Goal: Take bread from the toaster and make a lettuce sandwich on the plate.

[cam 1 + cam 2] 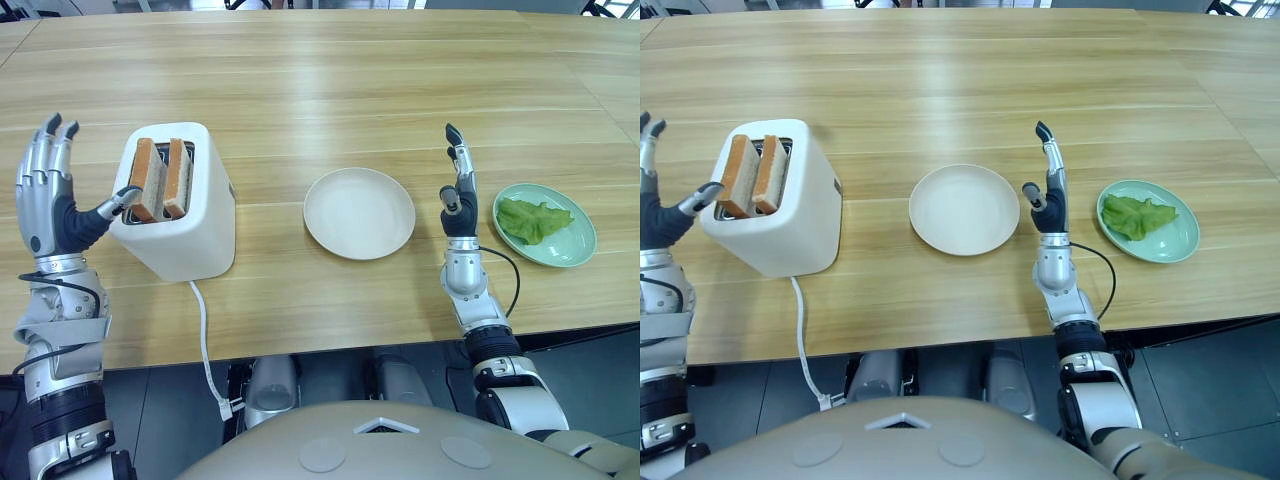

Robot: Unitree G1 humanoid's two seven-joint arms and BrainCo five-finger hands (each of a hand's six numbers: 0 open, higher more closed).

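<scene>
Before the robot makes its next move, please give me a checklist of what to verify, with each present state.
1. Bread slices stand out of the toaster: ok.
2. Left hand open beside the toaster, holding nothing: ok.
3. Left hand touching a slice: cannot tell.
4. Beige plate bare for the bread: ok.
5. Lettuce lies on the green plate: ok.
6. Right hand open, between the two plates: ok.

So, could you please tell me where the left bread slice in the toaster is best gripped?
Grip the left slice by its upper half, standing clear above the toaster; the rest sits inside. Probably come from the left side with the left hand, open beside it.
</scene>
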